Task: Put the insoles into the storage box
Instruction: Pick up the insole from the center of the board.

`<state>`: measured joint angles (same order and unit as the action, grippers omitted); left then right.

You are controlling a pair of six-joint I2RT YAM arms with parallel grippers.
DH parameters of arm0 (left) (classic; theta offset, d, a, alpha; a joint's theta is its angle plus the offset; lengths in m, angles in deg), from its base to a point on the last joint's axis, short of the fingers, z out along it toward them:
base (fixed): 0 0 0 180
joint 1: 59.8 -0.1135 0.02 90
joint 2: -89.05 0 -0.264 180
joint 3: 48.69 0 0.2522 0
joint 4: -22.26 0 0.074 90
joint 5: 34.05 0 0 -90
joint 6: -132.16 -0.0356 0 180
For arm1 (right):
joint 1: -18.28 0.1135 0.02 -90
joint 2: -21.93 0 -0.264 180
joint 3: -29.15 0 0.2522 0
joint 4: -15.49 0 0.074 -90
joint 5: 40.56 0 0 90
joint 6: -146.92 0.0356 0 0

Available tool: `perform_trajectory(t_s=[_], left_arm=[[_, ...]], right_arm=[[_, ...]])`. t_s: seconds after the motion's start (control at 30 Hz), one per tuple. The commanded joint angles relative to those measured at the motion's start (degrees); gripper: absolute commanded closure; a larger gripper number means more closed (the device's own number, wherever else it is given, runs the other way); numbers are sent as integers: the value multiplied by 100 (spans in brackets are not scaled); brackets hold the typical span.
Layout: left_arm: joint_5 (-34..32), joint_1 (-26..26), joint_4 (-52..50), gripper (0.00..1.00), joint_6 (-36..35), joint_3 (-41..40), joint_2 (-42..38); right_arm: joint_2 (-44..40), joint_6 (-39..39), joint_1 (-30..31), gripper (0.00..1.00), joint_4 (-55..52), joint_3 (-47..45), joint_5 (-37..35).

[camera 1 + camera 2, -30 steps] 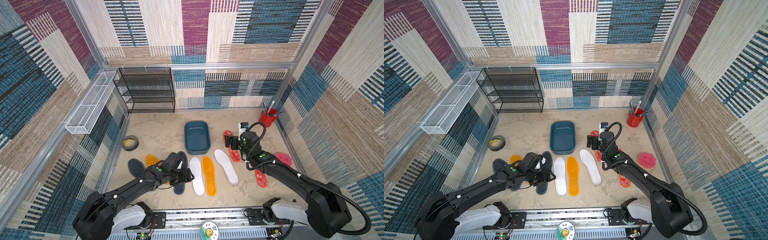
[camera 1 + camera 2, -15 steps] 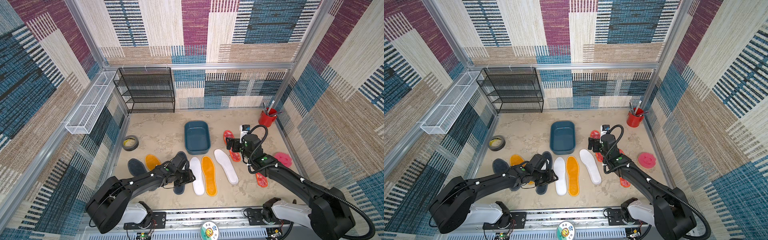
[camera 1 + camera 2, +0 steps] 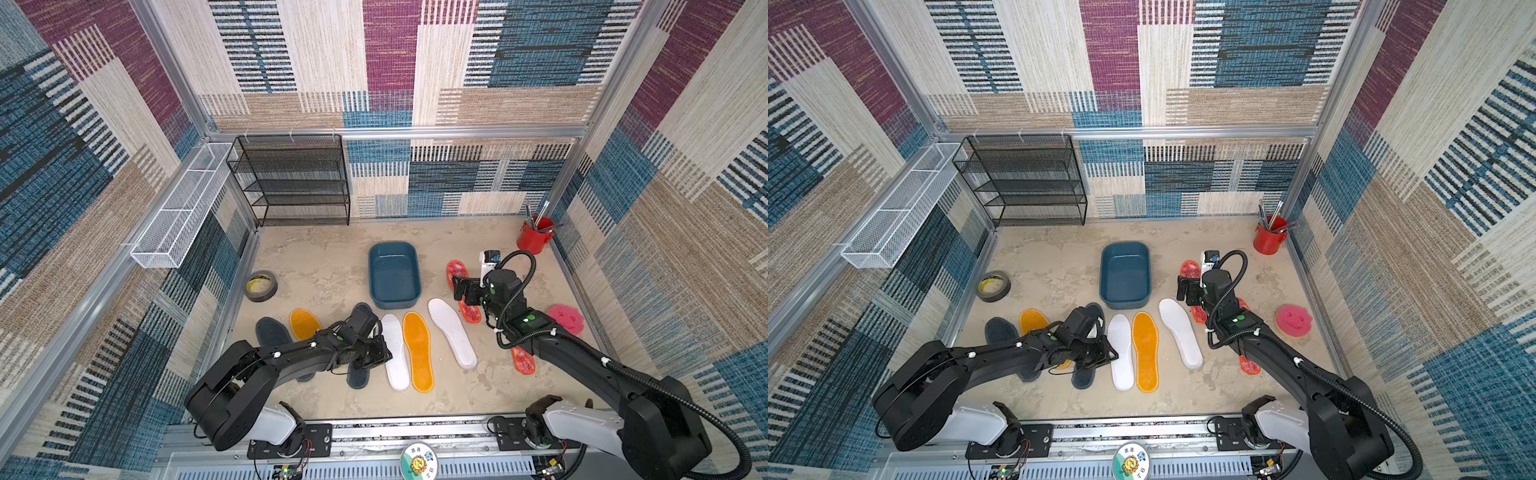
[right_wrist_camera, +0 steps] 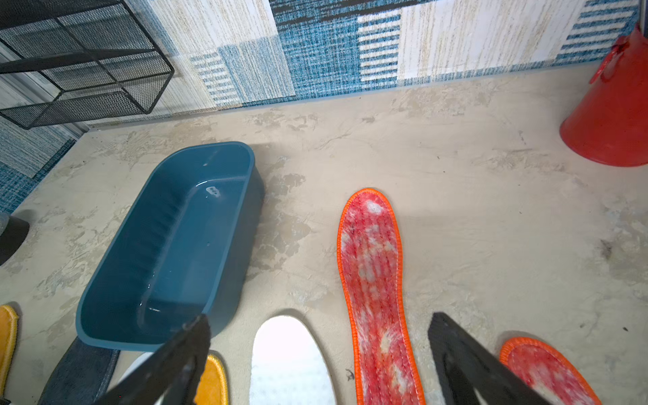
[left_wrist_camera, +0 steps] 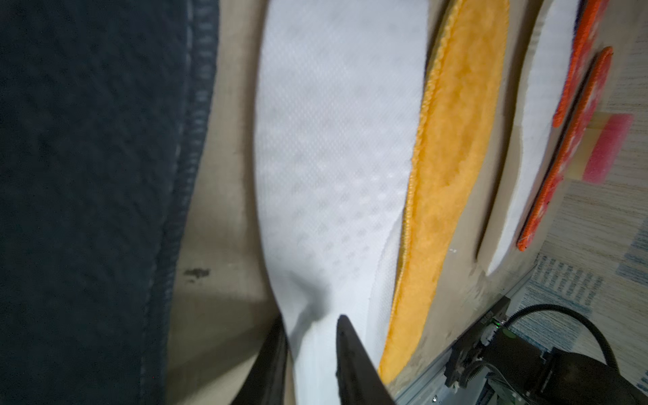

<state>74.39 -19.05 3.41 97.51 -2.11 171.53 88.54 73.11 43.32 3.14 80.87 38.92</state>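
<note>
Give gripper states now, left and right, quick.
Left gripper: closing on the left edge of the white foot-shaped fabric insole.
Right gripper: open, holding nothing, over the red-white mottled orange-edged insole.

Both top views high, looking down on whole floor [image 3: 316, 257], wrist views close above insoles [image 5: 333, 140]
</note>
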Motion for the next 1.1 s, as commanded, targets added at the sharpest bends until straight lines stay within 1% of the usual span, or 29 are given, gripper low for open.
perform_trajectory(t_s=[0.0,0.13,0.17,0.27,0.37,0.5,0.63,0.77,0.9,1.07], left_arm=[[-50,3,-50,83,63,-47,64],[0,-6,40,99,48,-47,124],[17,-6,42,100,38,-47,128],[67,-15,18,100,-13,-39,49],[116,-32,-194,100,-141,42,-206],[-187,-50,-1154,100,-536,383,-747],[-581,-64,-2181,100,-968,902,-1378],[-842,-173,-2891,100,-1317,1244,-1865],[-864,-398,-3004,100,-1664,1470,-1985],[-811,-411,-2981,100,-1858,1649,-2057]], right_arm=[[-16,-5,1,2,166,-10,-21],[-10,-16,1,2,191,-5,10],[-3,-18,3,2,193,-6,21],[26,-11,0,2,204,-16,103],[38,-79,1,2,290,-35,435],[-40,-177,10,2,458,-102,979],[-168,-245,10,2,548,-90,1665],[-441,-235,10,1,777,-207,2546],[-787,4,10,1,1173,-492,3257],[-887,218,10,1,1436,-617,4169]])
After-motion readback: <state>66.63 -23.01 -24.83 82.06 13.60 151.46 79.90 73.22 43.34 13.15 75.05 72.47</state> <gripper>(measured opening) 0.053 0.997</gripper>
